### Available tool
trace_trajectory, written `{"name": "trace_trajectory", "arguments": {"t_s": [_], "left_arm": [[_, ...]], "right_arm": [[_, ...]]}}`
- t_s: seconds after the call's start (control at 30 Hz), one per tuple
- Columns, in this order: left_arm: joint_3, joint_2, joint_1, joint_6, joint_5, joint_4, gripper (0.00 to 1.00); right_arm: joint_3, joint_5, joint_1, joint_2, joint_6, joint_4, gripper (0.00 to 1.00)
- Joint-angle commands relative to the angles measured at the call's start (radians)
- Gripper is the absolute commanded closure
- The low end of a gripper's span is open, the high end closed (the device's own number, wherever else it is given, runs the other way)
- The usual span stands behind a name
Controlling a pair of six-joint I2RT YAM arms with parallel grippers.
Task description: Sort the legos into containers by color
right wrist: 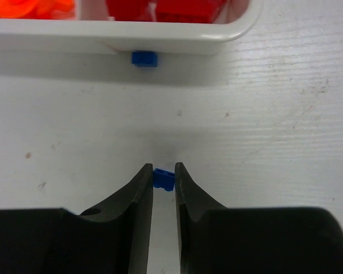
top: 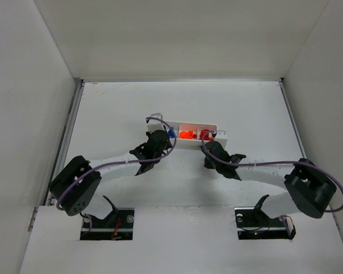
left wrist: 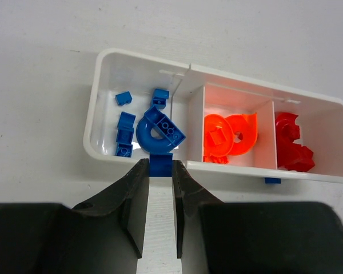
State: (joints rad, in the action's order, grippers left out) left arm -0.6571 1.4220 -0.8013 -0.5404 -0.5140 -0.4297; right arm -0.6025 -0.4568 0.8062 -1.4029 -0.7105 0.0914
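The white three-compartment tray (top: 220,132) lies mid-table. In the left wrist view its rim (left wrist: 240,77) frames blue legos (left wrist: 126,121) in the left compartment, orange legos (left wrist: 228,137) in the middle and red legos (left wrist: 291,149) in the right. My left gripper (left wrist: 160,166) is shut on a small blue brick, held over the near rim of the blue compartment. My right gripper (right wrist: 163,174) is shut on a tiny blue brick (right wrist: 163,179) just above the table, in front of the tray's red end (right wrist: 74,37). From above, the left gripper (top: 168,137) and the right gripper (top: 208,147) flank the tray.
Another tiny blue brick (right wrist: 144,59) lies on the table against the tray's near wall, also seen in the left wrist view (left wrist: 272,180). White walls enclose the table on three sides. Purple cables run along both arms.
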Motion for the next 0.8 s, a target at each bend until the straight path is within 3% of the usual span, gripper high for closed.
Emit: {"name": "trace_trajectory", "arguments": {"t_s": [0.0,0.17,0.33,0.5,0.77], "left_arm": [[-0.055,0.034,0.018,-0.003,0.005,-0.037,0.87],[-0.084,0.097,0.046,-0.004,0.023,-0.037,0.83],[-0.092,0.098,0.057,-0.007,0.009,-0.037,0.68],[-0.058,0.016,0.057,-0.009,0.000,-0.037,0.63],[0.115,-0.225,0.034,-0.023,-0.027,-0.024,0.66]], "right_arm": [[-0.011,-0.034,0.044,0.109,0.002,0.016,0.79],[-0.013,-0.048,0.096,0.248,0.000,0.047,0.79],[-0.057,-0.010,0.107,0.286,0.031,0.024,0.79],[-0.167,0.049,0.098,0.187,0.089,-0.025,0.79],[-0.397,0.128,0.041,-0.074,0.144,-0.123,0.78]]}}
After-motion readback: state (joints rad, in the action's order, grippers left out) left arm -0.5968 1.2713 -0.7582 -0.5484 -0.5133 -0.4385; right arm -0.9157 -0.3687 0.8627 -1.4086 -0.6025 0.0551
